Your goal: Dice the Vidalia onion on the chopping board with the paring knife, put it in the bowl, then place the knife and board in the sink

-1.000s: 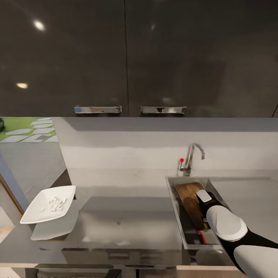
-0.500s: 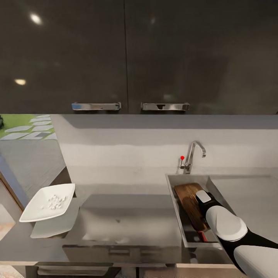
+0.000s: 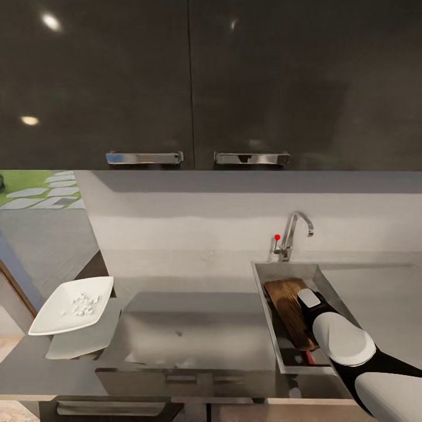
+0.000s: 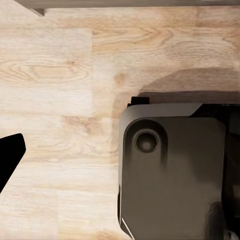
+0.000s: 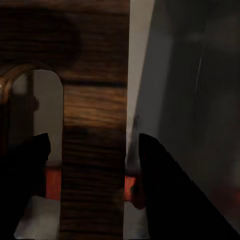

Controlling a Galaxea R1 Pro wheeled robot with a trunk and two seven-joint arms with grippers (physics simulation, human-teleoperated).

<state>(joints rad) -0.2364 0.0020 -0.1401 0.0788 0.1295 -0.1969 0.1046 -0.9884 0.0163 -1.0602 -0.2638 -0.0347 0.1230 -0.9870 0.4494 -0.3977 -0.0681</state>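
The sink (image 3: 261, 305) is set into the right of the countertop (image 3: 187, 319). Inside it the dark brown chopping board (image 3: 287, 310) leans lengthwise. The paring knife's red handle (image 3: 308, 355) shows at the basin's near end. My right arm (image 3: 343, 340) reaches down into the sink. In the right wrist view my right gripper (image 5: 94, 142) is open and straddles a strip of the chopping board (image 5: 92, 100) beside its handle hole, with small gaps on both sides. The white bowl (image 3: 58, 313) sits on the countertop's left end and holds diced onion pieces (image 3: 85, 303). One dark fingertip (image 4: 10, 154) of my left gripper hangs over the wooden floor.
A chrome tap (image 3: 291, 234) with a red dot stands behind the sink. Dark wall cabinets (image 3: 193, 88) with two metal handles hang above. A drainboard (image 3: 375, 299) lies right of the basin. My dark base (image 4: 170, 175) shows in the left wrist view.
The whole picture has shifted slightly, so the camera has moved. My right arm, the board and the knife stay in the sink as before.
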